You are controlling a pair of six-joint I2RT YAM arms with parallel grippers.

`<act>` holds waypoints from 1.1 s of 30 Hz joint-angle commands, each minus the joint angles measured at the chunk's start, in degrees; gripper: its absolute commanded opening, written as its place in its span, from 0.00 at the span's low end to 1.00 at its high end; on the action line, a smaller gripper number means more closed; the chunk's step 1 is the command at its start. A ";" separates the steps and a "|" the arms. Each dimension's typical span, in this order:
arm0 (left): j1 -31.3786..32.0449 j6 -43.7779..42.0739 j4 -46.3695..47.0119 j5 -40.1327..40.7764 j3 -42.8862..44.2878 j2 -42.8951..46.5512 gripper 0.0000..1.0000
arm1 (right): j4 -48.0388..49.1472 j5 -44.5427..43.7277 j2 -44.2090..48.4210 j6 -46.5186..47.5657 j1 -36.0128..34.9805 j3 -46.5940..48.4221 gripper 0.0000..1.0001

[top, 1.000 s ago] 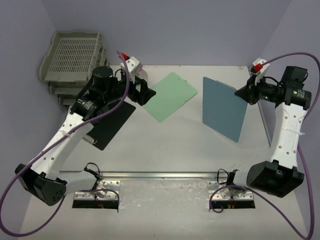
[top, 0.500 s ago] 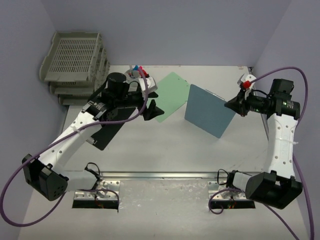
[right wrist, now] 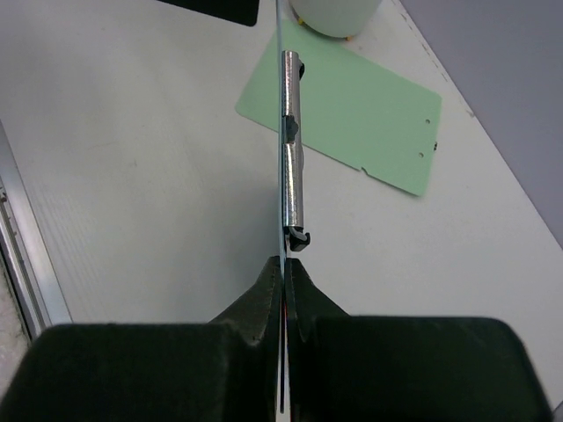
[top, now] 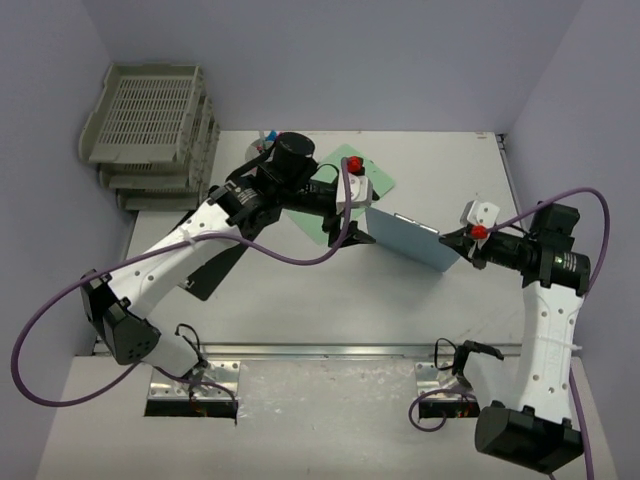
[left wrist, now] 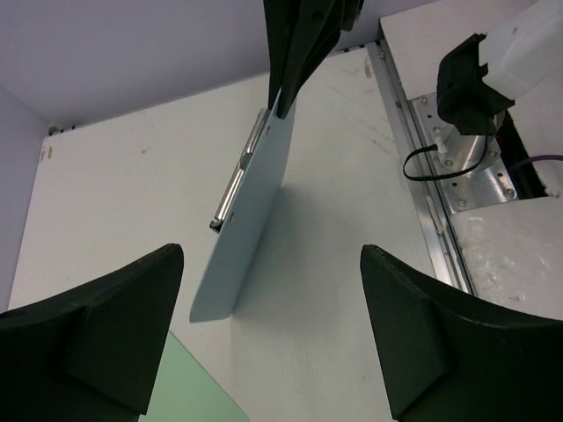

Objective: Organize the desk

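Note:
My right gripper [top: 455, 241] [right wrist: 283, 264] is shut on the end of a blue clipboard [top: 405, 238] [right wrist: 292, 132]. The board stands on its long edge over the white desk [top: 300, 300], its metal clip facing the far side. My left gripper [top: 350, 232] [left wrist: 268, 264] is open just left of the clipboard's [left wrist: 251, 220] free end, its fingers apart from it. A green clipboard [top: 378, 180] [right wrist: 352, 105] [left wrist: 185, 387] lies flat behind, mostly hidden by the left arm in the top view.
Grey stacked trays [top: 150, 120] stand at the far left corner. A black clipboard [top: 203, 280] lies under the left arm. A white cup [right wrist: 334, 13] sits near the green board. A metal rail [top: 320, 350] runs along the near edge.
My left arm has swung right, off the green clipboard, up to the blue one. My right gripper has carried the blue clipboard left and nearer, turning it edge-up.

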State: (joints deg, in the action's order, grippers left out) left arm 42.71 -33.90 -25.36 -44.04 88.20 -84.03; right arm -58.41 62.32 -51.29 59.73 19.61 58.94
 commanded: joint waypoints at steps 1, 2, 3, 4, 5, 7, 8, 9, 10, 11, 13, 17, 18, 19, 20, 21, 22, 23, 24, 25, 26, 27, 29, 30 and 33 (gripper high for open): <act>4.05 -3.50 -8.01 -2.57 7.11 -3.16 0.81 | -0.80 1.09 3.80 6.29 -0.19 -3.55 0.00; 4.65 -4.04 -10.10 -2.33 8.38 -3.76 0.81 | -1.08 1.17 4.43 7.58 -0.19 -4.00 0.00; 5.38 -4.75 -13.73 -2.07 10.37 -4.77 0.81 | -1.52 1.31 5.24 9.26 -0.16 -4.75 0.00; 6.86 -5.47 -18.67 -1.84 13.03 -6.86 0.81 | -2.06 1.48 6.92 11.31 -0.10 -6.31 0.00; 7.61 -5.81 -21.26 -1.90 13.66 -8.28 0.81 | -2.33 1.42 8.54 13.19 -0.17 -7.79 0.00; 8.23 -4.91 -23.46 -3.05 14.83 -10.08 0.81 | -2.34 1.33 11.53 16.06 -0.19 -10.47 0.00; 8.39 -4.20 -23.94 -3.81 15.03 -10.69 0.81 | -2.40 1.35 12.90 17.33 -0.19 -11.68 0.00; 8.44 -3.20 -23.92 -4.45 14.79 -11.12 0.81 | -2.39 1.42 14.33 18.58 -0.19 -12.91 0.00; 8.45 -2.07 -23.87 -4.79 14.57 -11.63 0.81 | -2.17 1.48 15.97 19.94 -0.19 -14.32 0.00; 8.82 -0.99 -23.86 -4.82 14.55 -12.35 0.81 | -1.40 1.56 17.17 21.11 -0.19 -15.28 0.00; 9.26 -0.04 -23.86 -4.56 14.46 -13.16 0.80 | -0.63 1.86 19.54 22.12 -0.19 -17.95 0.00; 11.21 1.17 -23.36 -0.50 14.46 -15.08 0.80 | -1.10 2.84 24.39 26.60 -0.19 -20.81 0.00; 11.53 1.48 -23.27 0.03 14.64 -15.59 0.80 | -1.24 3.01 25.26 27.51 -0.19 -21.27 0.00; 11.79 2.18 -23.18 0.86 15.09 -16.46 0.79 | -1.51 3.25 26.25 28.70 -0.19 -21.96 0.00; 11.87 2.44 -23.16 1.40 15.62 -16.78 0.79 | -1.62 3.33 26.59 29.12 -0.19 -22.44 0.00; 11.87 2.68 -23.34 1.68 16.13 -17.14 0.79 | -1.74 3.39 26.95 29.54 -0.19 -22.73 0.00; 11.98 2.83 -23.53 1.84 16.85 -17.93 0.79 | -2.56 3.38 27.56 30.73 -0.19 -22.96 0.00; 12.14 2.88 -23.68 1.94 17.61 -18.81 0.78 | -3.62 3.33 28.18 32.13 -0.19 -23.16 0.00; 12.24 2.87 -23.68 1.97 17.68 -19.19 0.78 | -3.71 3.34 28.37 32.72 -0.19 -23.17 0.00; 12.51 2.74 -23.68 2.38 18.70 -19.94 0.78 | -4.93 3.55 28.71 34.22 -0.19 -23.17 0.00; 12.82 2.65 -23.93 2.37 19.53 -20.66 0.78 | -5.51 3.64 28.98 34.91 -0.19 -23.21 0.00; 13.08 2.58 -24.12 2.30 19.99 -21.26 0.78 | -5.93 3.68 29.21 35.33 -0.19 -23.25 0.00; 13.73 2.27 -24.64 2.30 21.07 -22.71 0.78 | -6.51 3.81 30.16 36.23 -0.19 -23.36 0.00; 13.99 2.07 -25.04 2.30 21.58 -23.28 0.78 | -6.67 3.91 30.52 36.64 -0.19 -23.41 0.00; 14.16 1.66 -25.47 2.19 21.94 -24.71 0.77 | -7.51 3.84 31.50 38.08 -0.19 -23.65 0.00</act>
State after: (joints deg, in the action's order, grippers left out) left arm 55.75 -31.86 -50.28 -41.22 107.39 -107.47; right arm -64.76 63.53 -21.13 93.84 19.62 35.63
